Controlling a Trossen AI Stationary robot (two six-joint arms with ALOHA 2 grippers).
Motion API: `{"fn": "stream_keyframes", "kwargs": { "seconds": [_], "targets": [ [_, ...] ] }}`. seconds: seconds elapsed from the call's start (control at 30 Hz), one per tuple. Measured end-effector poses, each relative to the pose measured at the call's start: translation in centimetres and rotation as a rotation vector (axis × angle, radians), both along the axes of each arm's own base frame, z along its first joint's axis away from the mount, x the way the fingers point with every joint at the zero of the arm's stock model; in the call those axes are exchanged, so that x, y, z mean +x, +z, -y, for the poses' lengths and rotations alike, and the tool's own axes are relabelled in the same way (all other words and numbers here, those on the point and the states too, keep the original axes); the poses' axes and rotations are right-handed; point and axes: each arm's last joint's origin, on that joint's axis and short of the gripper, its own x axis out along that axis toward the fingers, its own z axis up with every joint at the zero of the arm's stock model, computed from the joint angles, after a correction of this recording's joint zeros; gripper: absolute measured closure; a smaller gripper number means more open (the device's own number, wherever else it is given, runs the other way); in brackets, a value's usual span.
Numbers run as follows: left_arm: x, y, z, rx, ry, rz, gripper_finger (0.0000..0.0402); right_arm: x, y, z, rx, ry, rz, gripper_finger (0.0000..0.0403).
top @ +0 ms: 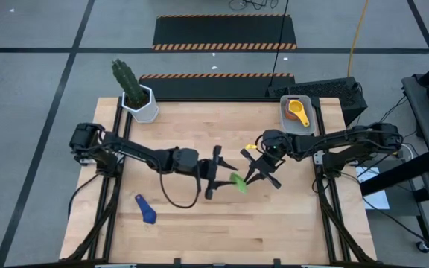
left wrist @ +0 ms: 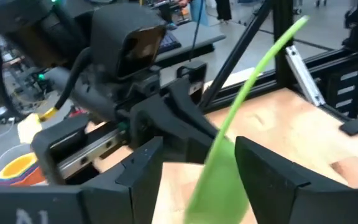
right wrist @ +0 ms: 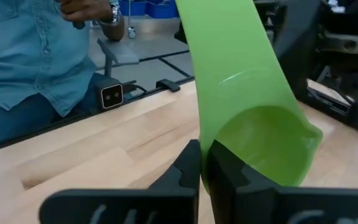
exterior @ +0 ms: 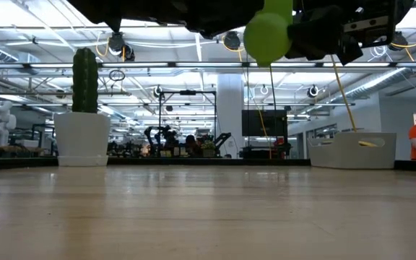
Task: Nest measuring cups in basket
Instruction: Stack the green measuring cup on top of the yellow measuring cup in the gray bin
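Observation:
The green measuring cup [top: 238,182] hangs in the air over the middle of the table, between my two grippers. My right gripper [right wrist: 205,171] is shut on it. My left gripper [left wrist: 197,180] is open, its fingers on either side of the cup's flat handle [left wrist: 219,177]; whether they touch it I cannot tell. A dark blue cup [top: 146,210] lies on the table near the left front. Orange and yellow cups [top: 298,110] sit stacked in the grey-blue basket [top: 309,125] at the far right. The other cups are out of view. My right gripper pinches the wall of the green cup's bowl [right wrist: 211,149], next to where the handle starts. One finger seems to be inside the bowl and one outside. The cup is lifted clear of the table, and its handle [right wrist: 222,50] points away from my fingers.
A white hexagonal cactus pot [top: 141,104] stands at the far left corner. A person in a blue shirt [right wrist: 30,56] is close in front of the table. Bare wood lies along the near edge and in the middle.

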Motion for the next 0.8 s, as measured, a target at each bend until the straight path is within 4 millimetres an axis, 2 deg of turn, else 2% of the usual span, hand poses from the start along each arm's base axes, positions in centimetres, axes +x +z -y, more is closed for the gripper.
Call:
{"fn": "stream_keyframes", "kwargs": {
  "seconds": [0.23,0.37,0.67,0.8],
  "targets": [
    [0.1,0.0,-0.4,-0.015,-0.043,-0.003,0.0278,0.1,0.1,0.0,0.003,-0.023,0.004,0.0403],
    [0.5,-1.0,-0.3,-0.017,-0.061,-0.008,0.0320,0.1,0.0,0.0,0.001,-0.031,-0.007,0.0402],
    [1.2,-1.8,-0.7,0.023,-0.085,0.010,0.0389,0.0,-0.3,0.1,-0.001,-0.056,-0.036,0.0401],
    [0.7,-1.1,-1.2,0.012,-0.068,-0.018,0.0392,0.1,-0.2,0.2,-0.009,-0.116,-0.040,0.0399]
  ]
}}
